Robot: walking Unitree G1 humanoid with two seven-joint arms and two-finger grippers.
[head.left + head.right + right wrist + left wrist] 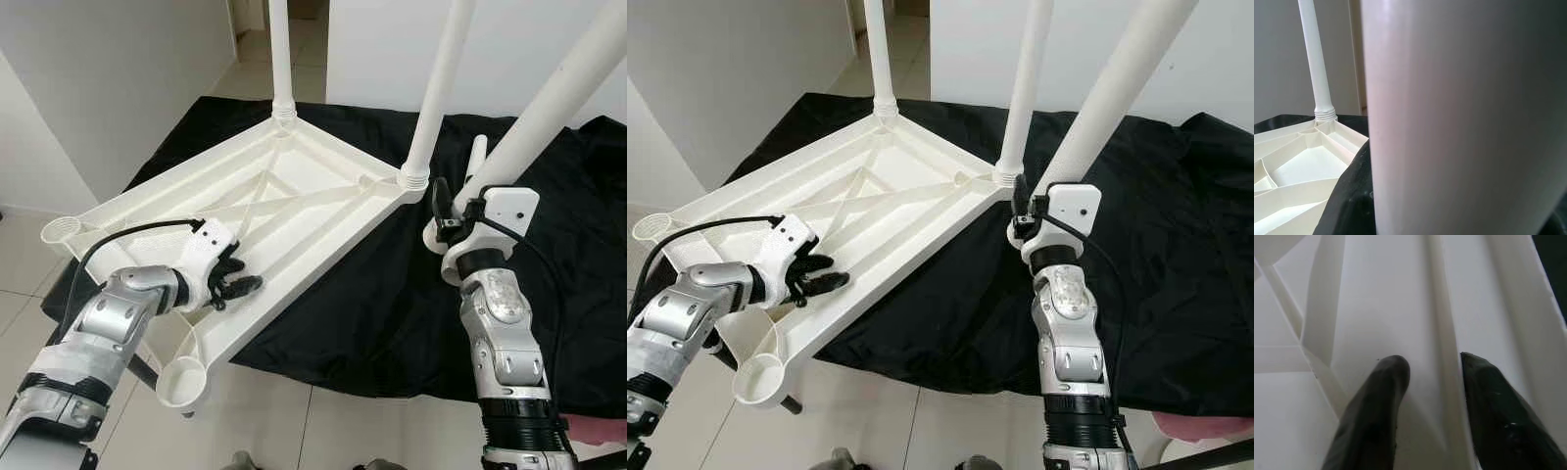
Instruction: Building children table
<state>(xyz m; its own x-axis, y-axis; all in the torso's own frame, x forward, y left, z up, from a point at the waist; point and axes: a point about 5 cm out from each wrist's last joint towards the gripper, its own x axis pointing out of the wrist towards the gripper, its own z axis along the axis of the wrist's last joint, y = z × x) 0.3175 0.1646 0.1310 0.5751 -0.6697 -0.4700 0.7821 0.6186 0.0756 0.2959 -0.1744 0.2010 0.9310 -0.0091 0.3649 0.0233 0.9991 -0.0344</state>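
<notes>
A white plastic children's table top (294,211) lies upside down, ribbed underside facing up, on a surface draped with a black cloth (392,294); its near corner overhangs the cloth's edge above a pale tiled floor (284,421). Two long white plastic legs stand screwed into its sockets: one at the far corner (280,59) and one at the right corner (438,93). The near corner socket (182,382) and the left corner socket (61,231) are open cups with no leg in them.

The left gripper (235,279) rests on the underside of the table top near its front edge, its black fingers (1376,401) slightly parted and straddling a raised rib (1449,382), pressing down on the plastic without clasping anything loose.

The right gripper (446,211) is raised just beside the table's right corner, closed around a third white plastic leg (554,98) that leans upward and to the right, its lower end near the cloth. In the right wrist view this leg (1459,117) looms close as a broad pale cylinder
</notes>
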